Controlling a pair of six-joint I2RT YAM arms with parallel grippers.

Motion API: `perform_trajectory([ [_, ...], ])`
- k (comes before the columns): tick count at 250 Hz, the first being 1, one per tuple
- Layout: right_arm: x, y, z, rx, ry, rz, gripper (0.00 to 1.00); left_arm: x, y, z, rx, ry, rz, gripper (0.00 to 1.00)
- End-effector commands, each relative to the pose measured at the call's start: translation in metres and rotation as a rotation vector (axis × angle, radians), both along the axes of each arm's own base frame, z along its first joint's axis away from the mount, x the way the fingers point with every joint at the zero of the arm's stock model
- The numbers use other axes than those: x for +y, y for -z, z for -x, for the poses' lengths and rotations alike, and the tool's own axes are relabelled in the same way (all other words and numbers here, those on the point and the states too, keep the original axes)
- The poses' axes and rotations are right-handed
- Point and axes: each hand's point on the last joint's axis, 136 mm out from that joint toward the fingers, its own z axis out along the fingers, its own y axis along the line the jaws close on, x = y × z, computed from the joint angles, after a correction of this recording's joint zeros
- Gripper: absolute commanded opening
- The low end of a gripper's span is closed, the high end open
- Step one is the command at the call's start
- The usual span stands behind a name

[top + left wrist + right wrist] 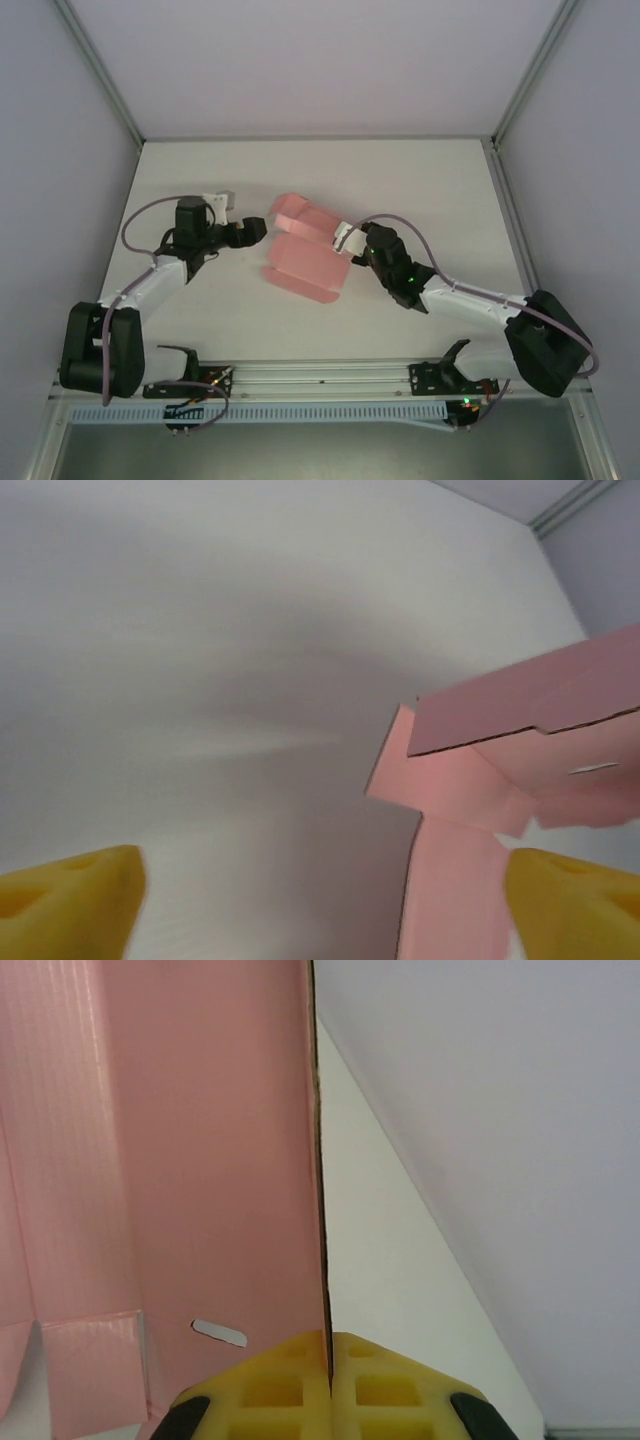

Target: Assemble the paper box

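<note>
The pink paper box [305, 262] is a partly folded die-cut sheet in the middle of the white table, with one panel raised at its far end. My right gripper [345, 240] is shut on its right edge; in the right wrist view the yellow pads [270, 1390] pinch the thin card edge [200, 1160] between them. My left gripper [262, 228] hovers at the sheet's far-left corner, open. In the left wrist view its yellow fingertips [75, 895] stand wide apart, and a flap of the paper box [530, 720] reaches down beside the right one.
White enclosure walls rise on three sides of the table [200, 170]. An aluminium rail [320, 375] with the arm bases runs along the near edge. Bare table surface lies behind and to both sides of the sheet.
</note>
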Motion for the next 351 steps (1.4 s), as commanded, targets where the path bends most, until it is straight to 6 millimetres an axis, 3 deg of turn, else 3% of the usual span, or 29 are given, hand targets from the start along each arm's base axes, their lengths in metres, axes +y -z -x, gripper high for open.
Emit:
perform_trajectory([
  [1, 0.003, -0.001, 0.006, 0.052, -0.031, -0.092, 0.00, -0.023, -0.026, -0.006, -0.125, 0.115, 0.127, 0.79],
  [35, 0.003, 0.001, 0.007, 0.086, -0.041, -0.111, 0.00, -0.031, -0.027, -0.017, -0.182, 0.136, 0.153, 0.67],
  [76, 0.005, -0.003, 0.008, 0.094, -0.055, -0.152, 0.00, -0.037, -0.017, -0.030, -0.206, 0.150, 0.164, 0.64],
  [113, 0.002, -0.004, 0.007, 0.108, -0.050, -0.172, 0.00, -0.048, -0.009, -0.027, -0.203, 0.215, 0.220, 0.54],
  [177, -0.002, -0.001, 0.004, 0.131, -0.020, -0.170, 0.00, -0.052, -0.018, -0.011, -0.268, 0.258, 0.273, 0.00],
  [236, -0.001, -0.001, 0.003, 0.155, -0.017, -0.173, 0.00, -0.060, -0.012, -0.006, -0.294, 0.251, 0.134, 0.00],
  [297, 0.004, 0.001, 0.005, 0.190, -0.033, -0.177, 0.00, -0.086, -0.018, 0.009, -0.447, 0.167, -0.298, 0.00],
  [351, 0.012, 0.011, 0.008, 0.168, -0.065, -0.080, 0.00, -0.121, -0.014, 0.015, -0.499, 0.180, -0.461, 0.00],
])
